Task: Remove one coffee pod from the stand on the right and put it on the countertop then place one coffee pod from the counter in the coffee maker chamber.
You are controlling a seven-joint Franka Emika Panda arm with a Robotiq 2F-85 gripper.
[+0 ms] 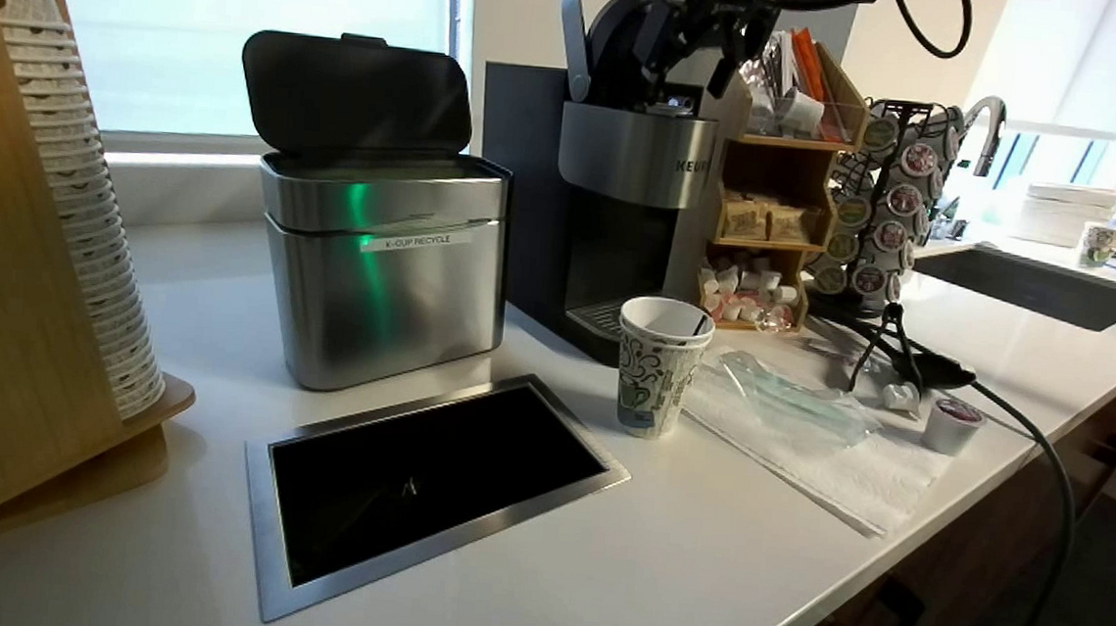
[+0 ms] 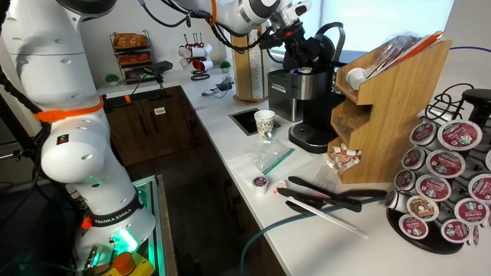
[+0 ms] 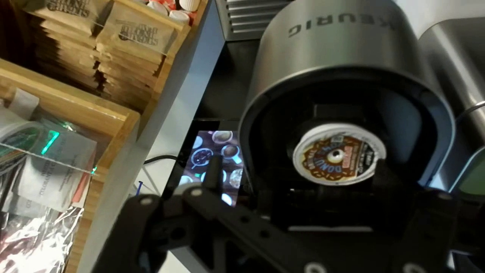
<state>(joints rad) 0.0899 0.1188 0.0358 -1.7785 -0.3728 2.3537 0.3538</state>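
Observation:
The coffee maker (image 1: 636,156) has its head raised. In its chamber lies a coffee pod (image 3: 337,155) with a brown donut label and a hole at the lid's middle. Over the chamber my gripper (image 3: 298,163) is open, one finger (image 3: 214,172) left of the pod and the other by its right rim; whether that one touches I cannot tell. In both exterior views, a coffee pod (image 2: 260,185) with a dark red lid stands on the countertop (image 2: 326,253) near its front edge. The stand (image 1: 886,194), full of coffee pods, is right of the machine.
Beside the machine is a wooden organizer (image 2: 395,130) with packets. A steel recycle bin (image 1: 383,291) with its lid up stands on the opposite side. Paper cups (image 1: 659,379), a plastic bag (image 2: 268,155) and black utensils (image 2: 322,195) occupy the front; the raised handle (image 2: 339,42) rises behind the gripper.

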